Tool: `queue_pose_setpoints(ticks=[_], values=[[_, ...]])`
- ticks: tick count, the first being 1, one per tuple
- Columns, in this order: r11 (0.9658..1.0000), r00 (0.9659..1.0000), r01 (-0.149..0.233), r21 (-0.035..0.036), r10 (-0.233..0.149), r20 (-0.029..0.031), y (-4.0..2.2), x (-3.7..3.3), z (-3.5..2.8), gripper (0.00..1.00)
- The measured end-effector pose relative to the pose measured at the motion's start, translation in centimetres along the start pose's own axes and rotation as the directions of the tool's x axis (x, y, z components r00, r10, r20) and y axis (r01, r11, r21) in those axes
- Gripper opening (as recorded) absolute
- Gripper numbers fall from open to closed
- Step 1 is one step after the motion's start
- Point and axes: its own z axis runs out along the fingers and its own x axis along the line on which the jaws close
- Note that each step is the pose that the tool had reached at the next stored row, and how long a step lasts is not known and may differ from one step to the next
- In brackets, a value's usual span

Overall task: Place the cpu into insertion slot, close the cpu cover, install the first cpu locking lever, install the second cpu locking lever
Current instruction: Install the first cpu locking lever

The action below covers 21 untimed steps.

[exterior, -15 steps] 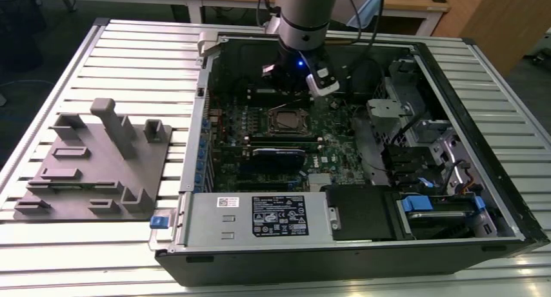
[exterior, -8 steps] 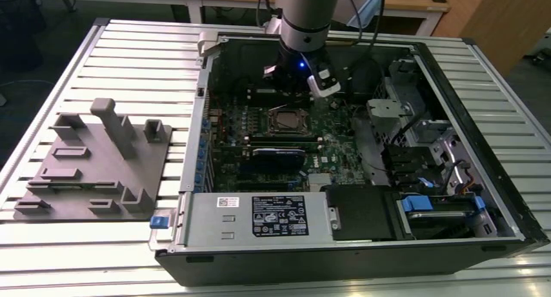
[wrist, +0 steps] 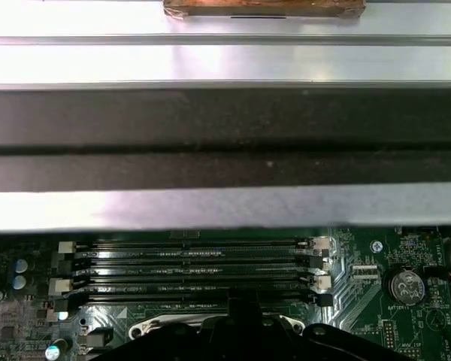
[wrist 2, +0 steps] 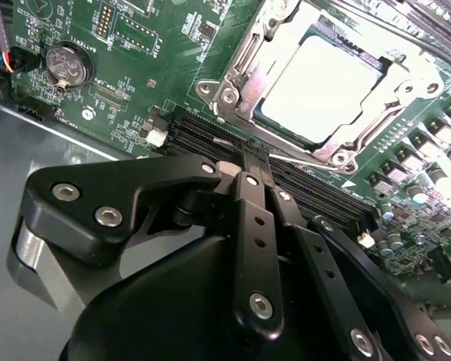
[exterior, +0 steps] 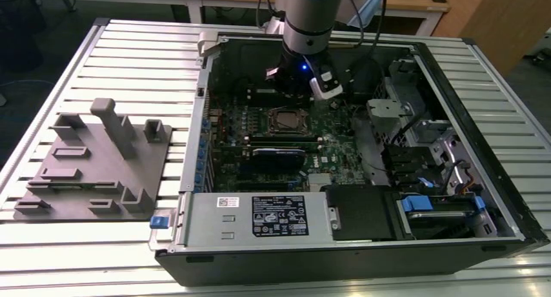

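Observation:
In the second wrist view the cpu (wrist 2: 323, 86), a square chip with a bright silver top, lies flat in the insertion slot. The cpu cover (wrist 2: 282, 135) is down around it as a metal frame. My gripper (wrist 2: 255, 154) is shut with nothing between its black fingers (wrist 2: 249, 218). Its tips sit at the socket's edge beside the black memory slots (wrist 2: 210, 135), on a thin bright locking lever (wrist 2: 301, 159). In the exterior view the gripper (exterior: 293, 90) hangs just behind the socket (exterior: 284, 119) on the green motherboard (exterior: 331, 139).
The open computer case has tall walls (exterior: 482, 110) around the board. A power supply (exterior: 250, 216) and a drive cage with blue tabs (exterior: 430, 203) fill its front. A grey fixture plate (exterior: 95, 161) lies on the exterior view's left. A coin battery (wrist 2: 68, 66) sits near the memory slots (wrist: 195, 263).

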Motion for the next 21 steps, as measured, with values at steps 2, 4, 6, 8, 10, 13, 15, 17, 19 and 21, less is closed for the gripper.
queue_pose_setpoints(ticks=[2, 4, 6, 8, 10, 13, 15, 17, 19, 21], values=[[1.0, 1.0, 0.0, 0.0, 0.0, 0.0, -0.02, -0.08, 0.11, 0.11], [1.0, 1.0, 0.0, 0.0002, 0.0, 0.0, -0.03, -0.09, 0.17, 0.11], [1.0, 1.0, 0.0, 0.0004, 0.0, -0.0001, -0.04, -0.09, 0.17, 0.11], [1.0, 1.0, 0.0, 0.0001, 0.0, 0.0, -0.04, -0.1, 0.22, 0.11], [1.0, 1.0, 0.0, 0.0001, 0.0, 0.0, -0.05, -0.1, 0.26, 0.11], [1.0, 1.0, 0.0, 0.0001, 0.0, 0.0, -0.05, -0.1, 0.27, 0.11], [1.0, 1.0, 0.0, 0.0001, 0.0, 0.0, -0.06, -0.1, 0.33, 0.11], [1.0, 1.0, 0.0, 0.0, 0.0, 0.0, -0.06, -0.09, 0.33, 0.11], [1.0, 1.0, 0.0, 0.0, 0.0, 0.0001, -0.06, -0.04, 0.33, 0.11], [1.0, 1.0, 0.0, -0.0001, 0.0, 0.0002, -0.06, 0.06, 0.33, 0.11]])
